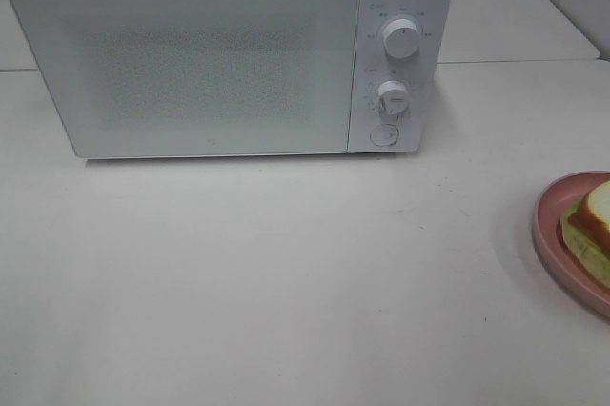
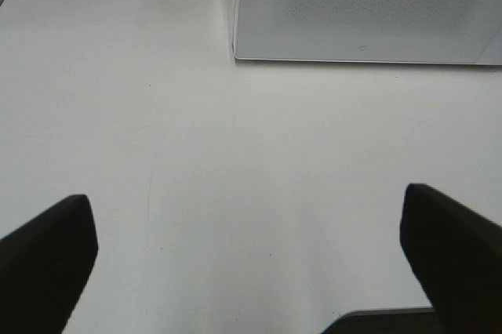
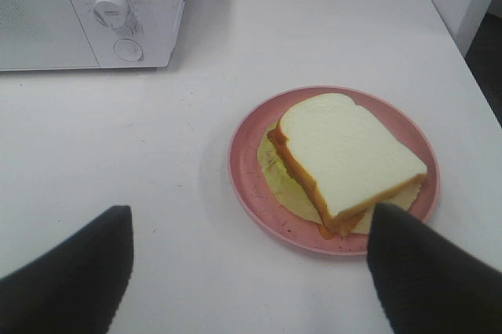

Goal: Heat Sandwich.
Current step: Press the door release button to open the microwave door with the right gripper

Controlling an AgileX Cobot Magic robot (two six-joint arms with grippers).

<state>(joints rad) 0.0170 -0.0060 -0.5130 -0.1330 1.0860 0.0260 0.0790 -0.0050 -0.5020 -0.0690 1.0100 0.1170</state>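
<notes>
The sandwich [image 3: 345,157], thick white bread with tan crust and green filling showing, lies on a round pink plate [image 3: 249,181]. In the high view the sandwich [image 1: 591,225] and pink plate [image 1: 553,225] are cut off by the right edge of the picture. The white microwave [image 1: 229,53] stands at the back with its door shut. My right gripper [image 3: 251,271] is open, hovering short of the plate with nothing between its fingers. My left gripper [image 2: 247,248] is open wide over bare table in front of the microwave [image 2: 361,9]. Neither gripper shows in the high view.
The microwave has two round knobs [image 1: 400,39] and a round door button [image 1: 384,134] on its right panel. The white table [image 1: 286,273] stretches in front of it. A seam between tabletops runs behind the microwave.
</notes>
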